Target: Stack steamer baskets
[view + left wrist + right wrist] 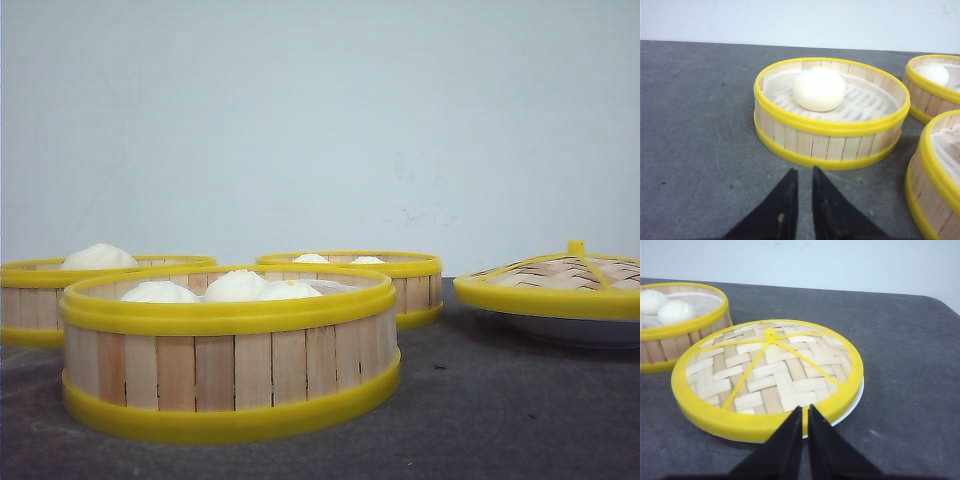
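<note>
Fingers of left gripper (802,172) & right gripper (805,410) nearly closed, empty — steamer baskets (230,350) upright, unstacked.

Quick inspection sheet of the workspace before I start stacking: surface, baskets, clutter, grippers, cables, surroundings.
Surface: dark grey table, a few small specks.
Job's things: three steamer baskets, none stacked; near basket holds three buns, left basket holds one bun, far basket shows two.
Clutter: woven lid resting on a white plate, to the right of the baskets.
Grippers: left gripper low in front of the left basket, jaws nearly closed, holding nothing; right gripper at the lid's near rim, jaws nearly closed, holding nothing.
Cables: nothing seen.
Surroundings: plain pale wall behind the table.
</note>
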